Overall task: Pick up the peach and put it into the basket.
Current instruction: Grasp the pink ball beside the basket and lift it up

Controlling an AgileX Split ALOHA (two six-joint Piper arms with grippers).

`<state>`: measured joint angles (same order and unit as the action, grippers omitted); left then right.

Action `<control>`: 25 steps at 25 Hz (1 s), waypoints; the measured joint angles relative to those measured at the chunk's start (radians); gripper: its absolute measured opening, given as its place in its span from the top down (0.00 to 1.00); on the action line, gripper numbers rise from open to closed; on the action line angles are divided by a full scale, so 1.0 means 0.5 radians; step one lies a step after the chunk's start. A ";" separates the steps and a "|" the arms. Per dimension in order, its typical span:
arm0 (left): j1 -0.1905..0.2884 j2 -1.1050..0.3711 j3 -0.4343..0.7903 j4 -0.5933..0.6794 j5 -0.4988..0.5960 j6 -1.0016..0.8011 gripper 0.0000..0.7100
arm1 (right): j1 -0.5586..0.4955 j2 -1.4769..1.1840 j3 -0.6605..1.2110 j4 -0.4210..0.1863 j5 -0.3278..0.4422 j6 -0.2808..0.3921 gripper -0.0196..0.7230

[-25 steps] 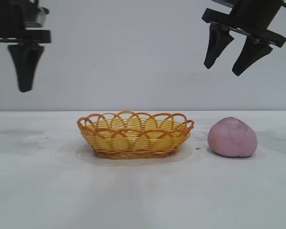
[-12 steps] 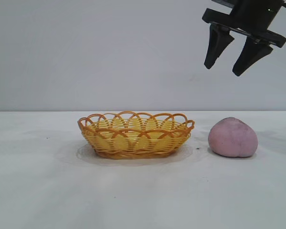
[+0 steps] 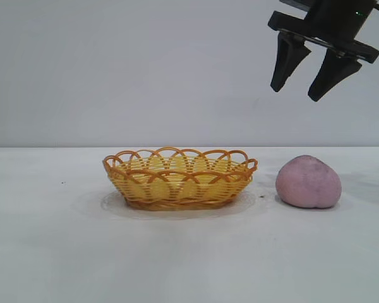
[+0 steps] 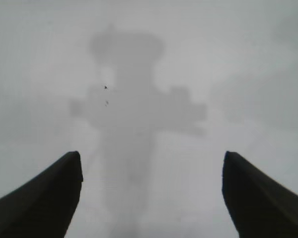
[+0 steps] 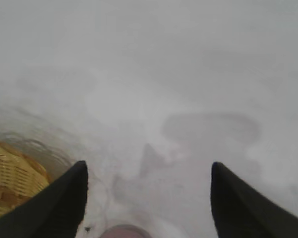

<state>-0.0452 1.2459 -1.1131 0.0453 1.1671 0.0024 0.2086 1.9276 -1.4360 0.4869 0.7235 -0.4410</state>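
The pink-mauve peach (image 3: 308, 182) rests on the white table to the right of the yellow-orange woven basket (image 3: 180, 178), apart from it. High above the peach hangs my right gripper (image 3: 295, 93), open, with nothing between its fingers. In the right wrist view that gripper (image 5: 149, 164) looks down on the table, with the top of the peach (image 5: 125, 231) at the picture's edge and part of the basket (image 5: 10, 178) beside one finger. My left gripper (image 4: 152, 154) stands open over bare table in the left wrist view and is out of the exterior view.
The white table (image 3: 189, 252) spreads around the basket and the peach, with a plain grey wall behind. The left arm's shadow falls on the table (image 4: 134, 114) under it.
The left gripper, seen at the exterior view's upper left a second ago, has left that view. The right gripper, the peach and the basket have not moved.
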 joint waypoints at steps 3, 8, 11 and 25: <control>0.000 -0.352 0.152 -0.100 0.005 0.040 0.22 | 0.000 0.000 0.000 -0.004 0.000 -0.009 0.38; 0.000 -0.933 0.376 -0.162 0.022 0.067 0.22 | 0.000 0.000 0.000 -0.009 0.004 -0.031 0.38; 0.000 -1.296 0.491 -0.200 0.047 0.070 0.22 | 0.000 0.000 0.000 -0.026 0.011 -0.037 0.38; 0.000 -2.509 1.099 -0.249 -0.088 0.074 0.22 | 0.000 0.000 0.000 -0.051 0.033 -0.040 0.38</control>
<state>-0.0452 -0.0086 -0.5637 -0.0794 1.1228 0.0396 0.2086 1.9276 -1.4360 0.4615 0.7399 -0.4610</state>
